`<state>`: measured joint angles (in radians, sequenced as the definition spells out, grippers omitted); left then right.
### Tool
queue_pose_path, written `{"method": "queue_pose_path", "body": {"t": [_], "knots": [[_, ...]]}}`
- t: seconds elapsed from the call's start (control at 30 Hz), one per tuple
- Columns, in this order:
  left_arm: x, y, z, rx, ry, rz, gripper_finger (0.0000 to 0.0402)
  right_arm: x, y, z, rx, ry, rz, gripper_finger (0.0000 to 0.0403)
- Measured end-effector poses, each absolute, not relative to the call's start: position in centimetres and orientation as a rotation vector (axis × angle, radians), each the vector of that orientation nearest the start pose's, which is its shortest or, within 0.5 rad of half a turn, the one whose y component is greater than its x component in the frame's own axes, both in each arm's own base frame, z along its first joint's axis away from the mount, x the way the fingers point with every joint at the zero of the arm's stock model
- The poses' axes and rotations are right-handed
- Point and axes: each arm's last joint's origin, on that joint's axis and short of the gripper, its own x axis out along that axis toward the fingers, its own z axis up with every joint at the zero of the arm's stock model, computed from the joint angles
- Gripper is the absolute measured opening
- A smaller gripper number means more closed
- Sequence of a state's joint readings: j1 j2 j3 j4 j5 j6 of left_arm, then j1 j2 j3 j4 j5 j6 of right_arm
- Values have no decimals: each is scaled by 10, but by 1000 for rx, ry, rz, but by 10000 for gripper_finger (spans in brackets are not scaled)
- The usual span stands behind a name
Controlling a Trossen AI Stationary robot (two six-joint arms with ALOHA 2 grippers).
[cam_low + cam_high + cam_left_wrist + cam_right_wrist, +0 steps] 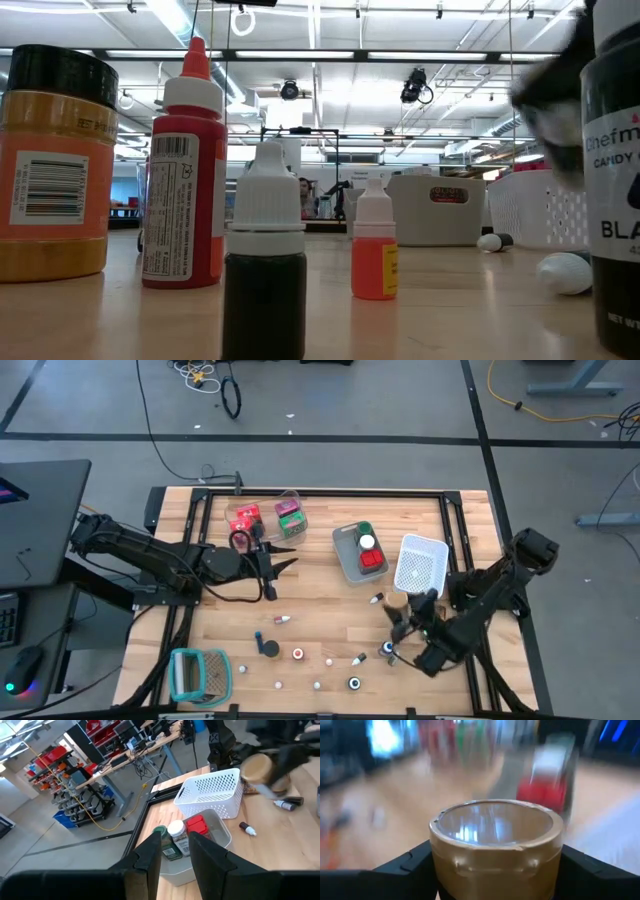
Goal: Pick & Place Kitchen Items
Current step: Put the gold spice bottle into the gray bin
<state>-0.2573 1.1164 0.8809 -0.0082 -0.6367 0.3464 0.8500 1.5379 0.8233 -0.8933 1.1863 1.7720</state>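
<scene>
Wooden tabletop, grey concrete floor with cables; right gripper clamps brown jar beside white basket; left gripper empty, slightly parted, near clear bin

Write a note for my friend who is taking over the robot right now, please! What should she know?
Right gripper: jaws shut on the brown jar, held near the white basket.
Left gripper: jaws open and holding nothing, beside the clear bin.
Done: red and green packets sit in the clear bin; a red-capped container, a white-capped bottle and a green-capped bottle sit in the grey bin.
Left: place the jar, then gather the small bottles and tiny pieces scattered along the table's front.
</scene>
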Motion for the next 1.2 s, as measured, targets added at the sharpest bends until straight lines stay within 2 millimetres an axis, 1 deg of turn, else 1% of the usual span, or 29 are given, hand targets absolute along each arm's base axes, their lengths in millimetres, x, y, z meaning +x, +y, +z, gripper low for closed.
{"method": "queue_pose_path", "body": {"t": [0.07, 0.13, 0.23, 0.33, 0.43, 0.53, 0.63, 0.7, 0.77, 0.87, 0.97, 1.1, 1.2], "knots": [[241, -45, 320, 453, 286, 345, 109, 184, 146, 178, 203, 174, -799, 286], [241, -45, 321, 453, 284, 365, 109, 195, 132, 181, 127, 85, -858, 286], [240, -43, 321, 464, 291, 426, 109, 215, 111, 183, 100, 2, -971, 287], [239, -41, 322, 470, 302, 510, 109, 237, 91, 185, 107, 18, -1076, 287], [238, -39, 322, 475, 313, 582, 109, 260, 74, 189, 112, 99, -1117, 287], [237, -39, 321, 479, 322, 605, 109, 283, 58, 196, 108, 212, -1053, 287], [237, -39, 321, 479, 322, 601, 109, 301, 45, 204, 69, 291, -906, 287], [237, -39, 321, 480, 324, 599, 109, 311, 37, 207, 64, 289, -820, 287], [237, -39, 320, 484, 331, 598, 109, 317, 28, 208, 52, 277, -799, 287], [237, -39, 319, 482, 337, 597, 109, 324, 11, 201, 40, 272, -852, 287], [237, -39, 319, 484, 340, 596, 109, 331, -5, 185, 68, 307, -854, 287], [237, -39, 318, 486, 345, 592, 109, 336, -19, 165, 76, 343, -896, 287], [237, -39, 318, 480, 349, 593, 109, 341, -29, 159, 65, 316, -922, 287]]}}
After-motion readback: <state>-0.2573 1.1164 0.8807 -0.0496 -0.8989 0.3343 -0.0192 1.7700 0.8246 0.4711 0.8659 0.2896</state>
